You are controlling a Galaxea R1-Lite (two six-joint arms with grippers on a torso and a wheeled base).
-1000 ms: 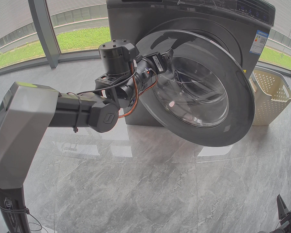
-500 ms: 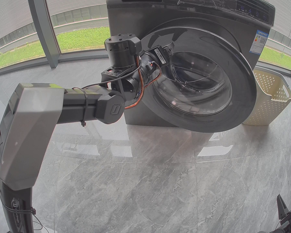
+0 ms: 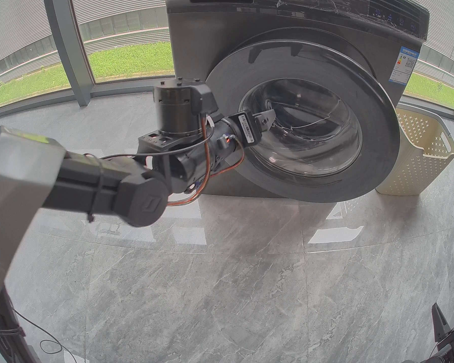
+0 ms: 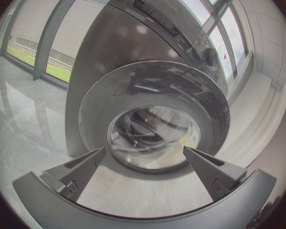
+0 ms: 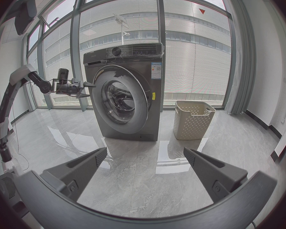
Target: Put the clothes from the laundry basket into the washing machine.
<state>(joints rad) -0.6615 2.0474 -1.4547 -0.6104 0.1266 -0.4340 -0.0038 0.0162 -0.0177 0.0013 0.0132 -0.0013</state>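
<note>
Since 1 s ago the round dark-grey door with a glass porthole [image 3: 373, 142] on the dark-grey front-load washing machine [image 3: 212, 36] has swung in from well ajar to nearly flat against the cabinet front. I can't tell if it's latched. My left arm has dropped lower and come back a bit in the head view.

Left claw [image 3: 268, 119] hangs just in front of the door, level w/ the porthole's near edge. In the left wrist view the fingers [image 4: 98, 155] are spread wide w/ nothing between them, the door [image 4: 95, 112] straight ahead and a gap of floor showing in between, so no contact.

Right claw [image 5: 144, 151] is low and well back from the machine [image 5: 154, 96], fingers also spread and holding nothing. It shows at the lower corner of the head view [image 3: 451, 328].

The cream perforated plastic laundry basket [image 3: 423, 152] stands on the grey marble-look tile floor [image 3: 237, 288], just beside the machine on the side away from the left claw — well apart from both claws. From the right claw it's ahead and slightly to the right [image 5: 194, 120]. I can't tell what's in it.
</note>
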